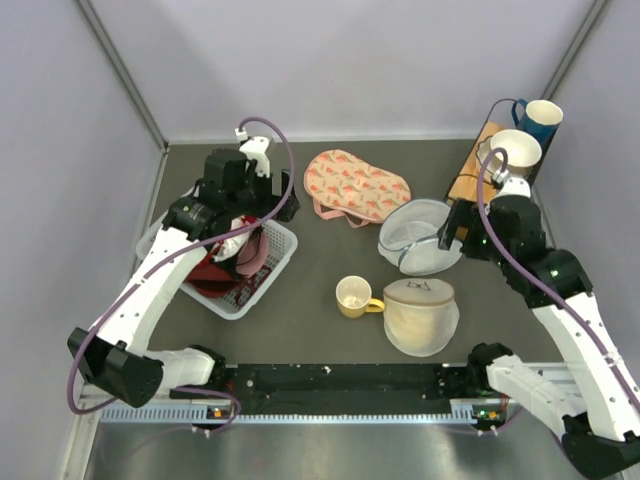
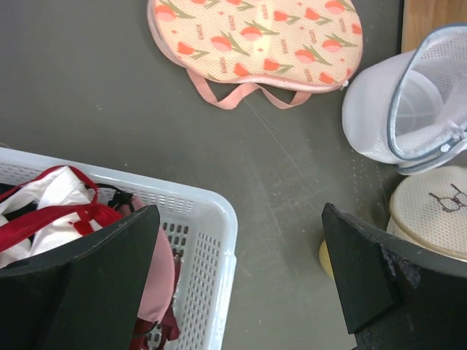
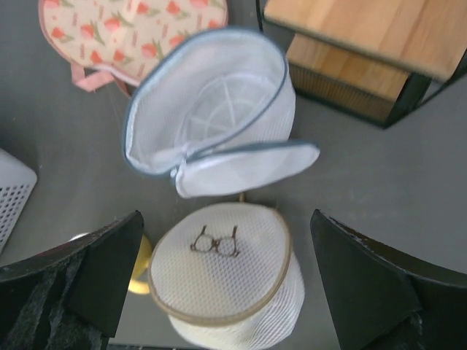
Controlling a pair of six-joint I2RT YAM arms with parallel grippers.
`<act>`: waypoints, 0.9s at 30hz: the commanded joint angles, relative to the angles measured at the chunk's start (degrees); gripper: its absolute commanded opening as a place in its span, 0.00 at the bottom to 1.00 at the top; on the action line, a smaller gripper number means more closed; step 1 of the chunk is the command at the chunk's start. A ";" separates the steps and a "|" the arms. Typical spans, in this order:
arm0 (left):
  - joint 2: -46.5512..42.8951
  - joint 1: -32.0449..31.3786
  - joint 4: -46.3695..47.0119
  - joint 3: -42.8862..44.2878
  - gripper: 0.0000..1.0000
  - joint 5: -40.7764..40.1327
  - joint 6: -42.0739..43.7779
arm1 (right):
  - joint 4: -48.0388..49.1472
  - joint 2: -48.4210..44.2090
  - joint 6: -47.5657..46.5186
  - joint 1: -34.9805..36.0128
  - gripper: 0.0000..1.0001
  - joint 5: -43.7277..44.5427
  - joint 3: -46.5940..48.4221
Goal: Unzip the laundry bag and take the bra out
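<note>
I see left tool (image 2: 239, 213) released, jaws wide, over white basket (image 1: 270, 280) at counter (image 1: 320, 250) left. Yellow mug (image 1: 353, 296) mid-counter; laundry bag (image 1: 421, 315) just beside it on right, near front edge. Right tool (image 3: 226, 216) released, hovering above grey mesh pouch (image 1: 420, 237) behind bag. Bag apart from both tools.

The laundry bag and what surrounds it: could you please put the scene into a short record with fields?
laundry bag: cream mesh dome, looks closed, beside the yellow mug
bra: not visible
mesh pouch: grey-rimmed, lying open, behind the bag
left gripper: open, empty, above the white basket corner
right gripper: open, empty, above the mesh pouch
</note>
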 commanded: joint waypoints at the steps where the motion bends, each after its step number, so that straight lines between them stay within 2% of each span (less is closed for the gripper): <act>1: -1.15 -1.95 2.43 -0.79 0.99 1.32 -1.80 | -3.62 -0.73 11.81 0.19 0.99 -3.54 -6.39; 5: -0.88 -2.84 3.40 -1.23 0.99 1.14 -3.12 | -3.36 -0.47 18.31 0.10 0.99 -6.35 -11.94; 9: -0.88 -3.19 3.31 -1.75 0.99 0.35 -4.35 | -4.23 -0.12 26.47 0.19 0.99 -5.39 -16.76; 17: -1.15 -3.72 3.23 -3.16 0.99 -1.06 -5.67 | -6.25 -3.37 34.75 0.19 0.99 -6.79 -22.48; 19: -1.23 -3.80 3.23 -3.08 0.99 -1.85 -5.50 | -6.35 -3.98 37.65 0.19 0.96 -7.58 -24.50; 20: -1.23 -3.80 3.05 -2.99 0.99 -2.11 -5.32 | -6.34 -5.03 38.44 0.10 0.91 -7.85 -25.03; 22: -0.71 -3.80 2.18 -2.29 0.99 -3.08 -5.06 | -6.17 -6.35 39.77 0.19 0.56 -8.11 -25.57; 23: -0.71 -3.80 2.08 -2.11 0.99 -3.34 -4.97 | -6.17 -7.14 39.77 0.19 0.36 -7.50 -25.22; 24: -0.45 -3.80 2.08 -1.76 0.99 -3.60 -4.44 | -6.26 -8.11 38.90 0.19 0.00 -5.76 -23.82; 27: 0.61 -3.80 1.73 -0.36 0.99 -3.70 -4.09 | -6.61 -9.69 33.73 0.19 0.00 -1.19 -17.87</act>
